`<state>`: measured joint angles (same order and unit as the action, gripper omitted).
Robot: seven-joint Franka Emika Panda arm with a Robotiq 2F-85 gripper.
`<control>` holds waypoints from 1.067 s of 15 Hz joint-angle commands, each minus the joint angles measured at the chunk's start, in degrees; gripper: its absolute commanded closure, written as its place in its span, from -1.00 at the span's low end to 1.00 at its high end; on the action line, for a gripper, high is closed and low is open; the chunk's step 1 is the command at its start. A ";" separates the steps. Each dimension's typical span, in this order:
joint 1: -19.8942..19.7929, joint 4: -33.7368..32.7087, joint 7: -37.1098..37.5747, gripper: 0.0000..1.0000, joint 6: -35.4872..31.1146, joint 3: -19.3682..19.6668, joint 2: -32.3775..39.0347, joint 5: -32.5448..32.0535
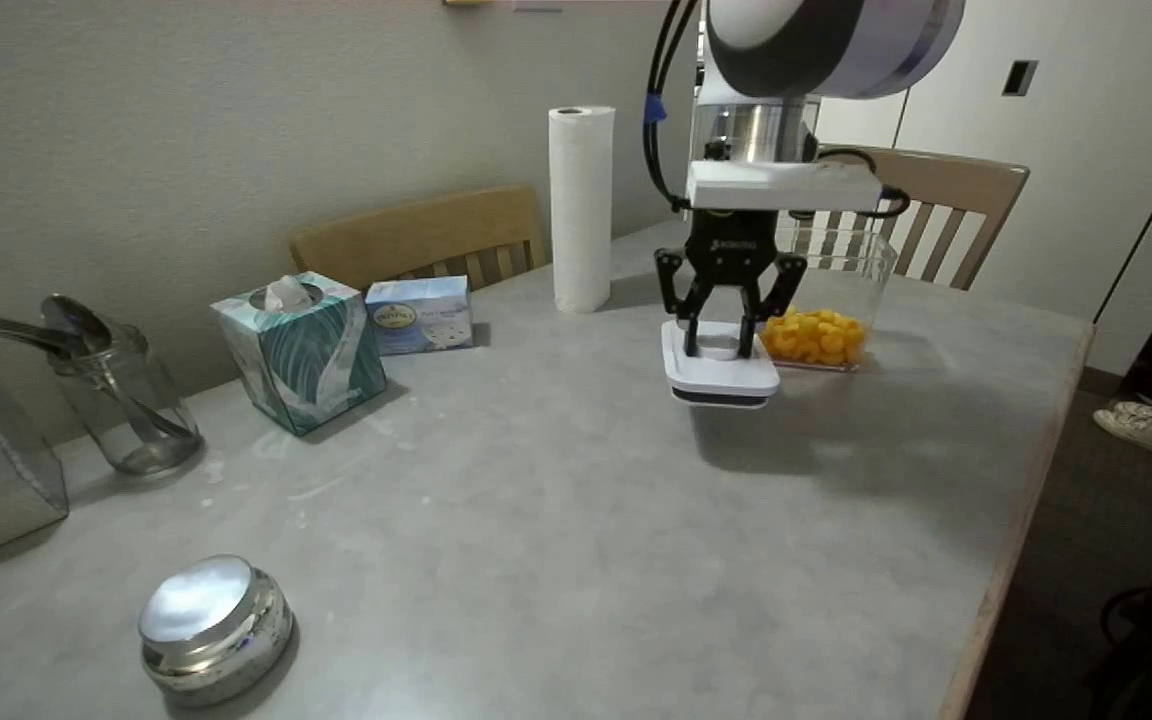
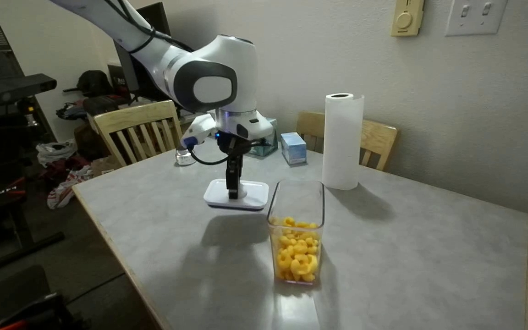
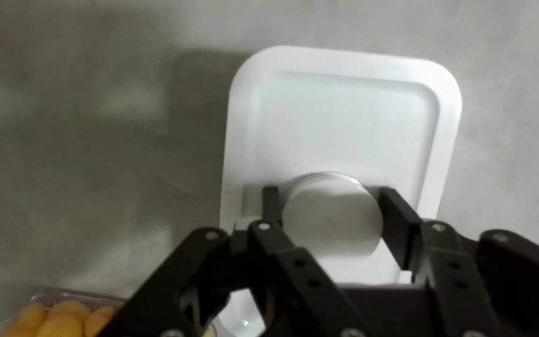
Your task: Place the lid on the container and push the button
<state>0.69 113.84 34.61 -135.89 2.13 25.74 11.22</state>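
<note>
Clear-walled and partly filled with orange-yellow pieces (image 2: pixel 297 261), the container (image 2: pixel 297 201) stands nearest the camera in an exterior view, its top uncovered. At its ten o'clock the white lid (image 2: pixel 218 192) hangs above the grey table (image 2: pixel 429 256), apart from both; the gripper (image 3: pixel 330 204) is closed on the round button (image 3: pixel 332 224) at the lid's middle, pinching it from two sides. The lid will probably handle as light, stiff and rather slippery (so round a button may let it swivel), which makes that central hold the sensible one. Its dark band (image 1: pixel 719 398) below, perhaps a soft seal, may resist seating.
</note>
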 commanded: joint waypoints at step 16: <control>0.28 -1.50 -14.59 0.42 10.19 2.94 -3.21 -10.07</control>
<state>0.45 113.61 23.90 -127.60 4.22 23.07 5.68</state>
